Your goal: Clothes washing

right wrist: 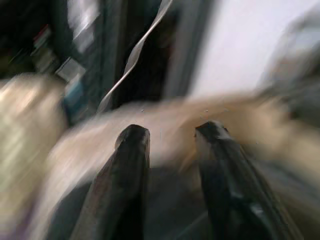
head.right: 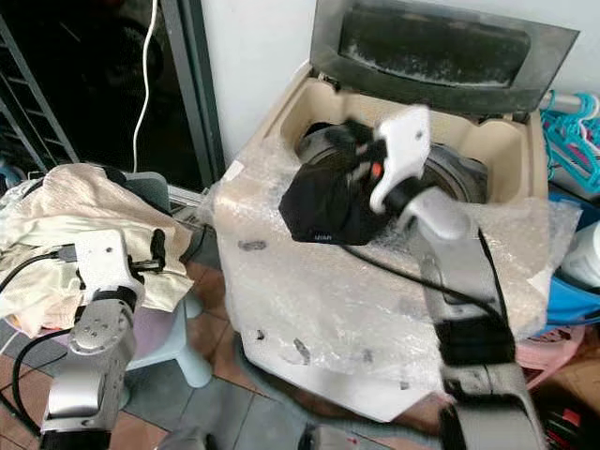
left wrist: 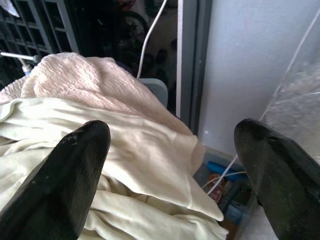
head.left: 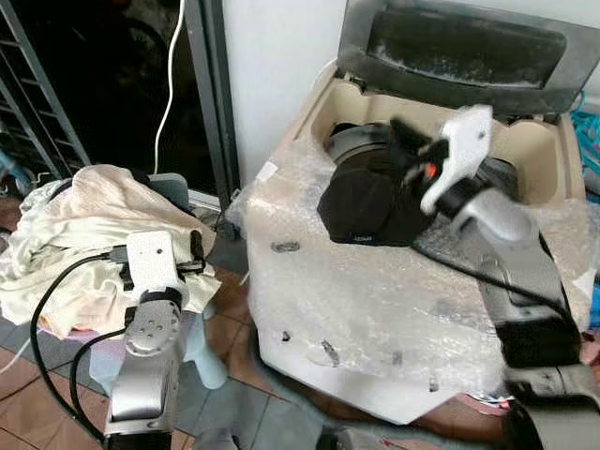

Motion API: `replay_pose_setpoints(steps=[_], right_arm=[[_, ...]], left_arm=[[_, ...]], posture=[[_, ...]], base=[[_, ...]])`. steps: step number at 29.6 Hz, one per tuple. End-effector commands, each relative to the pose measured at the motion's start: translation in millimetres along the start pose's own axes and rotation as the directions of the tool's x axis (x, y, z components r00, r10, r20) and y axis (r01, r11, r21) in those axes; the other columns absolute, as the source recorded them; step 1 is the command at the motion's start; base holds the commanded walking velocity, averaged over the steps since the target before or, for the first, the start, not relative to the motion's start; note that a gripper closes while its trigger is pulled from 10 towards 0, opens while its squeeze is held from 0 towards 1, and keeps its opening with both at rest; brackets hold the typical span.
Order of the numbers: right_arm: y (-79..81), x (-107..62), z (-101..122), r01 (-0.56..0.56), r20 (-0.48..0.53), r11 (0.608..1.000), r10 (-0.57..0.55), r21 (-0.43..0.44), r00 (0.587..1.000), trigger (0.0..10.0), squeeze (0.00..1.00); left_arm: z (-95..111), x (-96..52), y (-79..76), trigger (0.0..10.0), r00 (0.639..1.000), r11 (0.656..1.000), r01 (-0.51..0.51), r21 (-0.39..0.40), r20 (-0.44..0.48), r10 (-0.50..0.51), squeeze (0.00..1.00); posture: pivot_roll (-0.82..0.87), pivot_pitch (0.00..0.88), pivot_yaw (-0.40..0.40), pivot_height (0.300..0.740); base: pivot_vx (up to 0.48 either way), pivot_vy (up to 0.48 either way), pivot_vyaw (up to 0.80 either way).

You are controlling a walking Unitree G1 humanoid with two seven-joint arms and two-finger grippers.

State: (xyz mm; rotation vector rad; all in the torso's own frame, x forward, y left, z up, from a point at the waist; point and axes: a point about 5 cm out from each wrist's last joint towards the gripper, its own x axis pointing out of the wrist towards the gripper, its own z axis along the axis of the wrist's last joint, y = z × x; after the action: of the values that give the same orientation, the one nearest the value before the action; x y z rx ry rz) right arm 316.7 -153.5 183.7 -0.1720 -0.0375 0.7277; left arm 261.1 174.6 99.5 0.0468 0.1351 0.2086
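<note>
A top-loading washing machine (head.left: 375,309) wrapped in bubble wrap stands with its lid (head.left: 459,47) up. A black garment (head.left: 370,211) lies bunched over the front rim of the drum opening (head.left: 352,141). My right gripper (head.left: 405,150) hovers just above it; in the blurred right wrist view its fingers (right wrist: 132,150) stand apart with nothing between them. A pile of cream and beige clothes (head.left: 75,225) lies on a pale stool (head.left: 202,347) to the left. My left gripper (left wrist: 172,135) is held wide open just over that pile, holding nothing.
A dark doorway with a metal frame (head.left: 211,103) and a hanging white cable (head.left: 173,75) is behind the pile. Teal hangers (head.right: 572,131) and a pink basket (head.right: 553,352) sit right of the machine. Tiled floor (head.left: 37,403) lies below.
</note>
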Motion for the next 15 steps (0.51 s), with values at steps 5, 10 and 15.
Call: replay_pose_setpoints(steps=[5,10,15], right_arm=[[8.1,0.2,-29.8,-0.006,-0.179,1.000,0.005,-0.002,0.984,10.0,1.00],[-17.6,-3.2,-35.9,0.213,-0.222,0.975,-0.220,-0.054,0.950,10.0,1.00],[-47.2,-8.0,5.3,0.518,0.037,0.846,-0.518,-0.126,0.854,10.0,1.00]], left_arm=[[-1.2,1.1,-1.1,10.0,1.000,1.000,0.000,0.008,-0.011,0.001,0.00],[-1.6,0.5,-0.3,10.0,1.000,1.000,-0.004,0.006,-0.017,0.004,0.00],[-4.0,0.8,1.8,10.0,0.999,1.000,-0.020,0.010,-0.034,0.020,0.00]], posture=[[-0.02,0.000,-0.026,0.740],[-0.02,0.000,-0.024,0.740],[-0.03,0.000,-0.023,0.740]], base=[[0.000,0.000,0.00],[0.000,0.000,0.00],[0.000,0.000,0.00]])
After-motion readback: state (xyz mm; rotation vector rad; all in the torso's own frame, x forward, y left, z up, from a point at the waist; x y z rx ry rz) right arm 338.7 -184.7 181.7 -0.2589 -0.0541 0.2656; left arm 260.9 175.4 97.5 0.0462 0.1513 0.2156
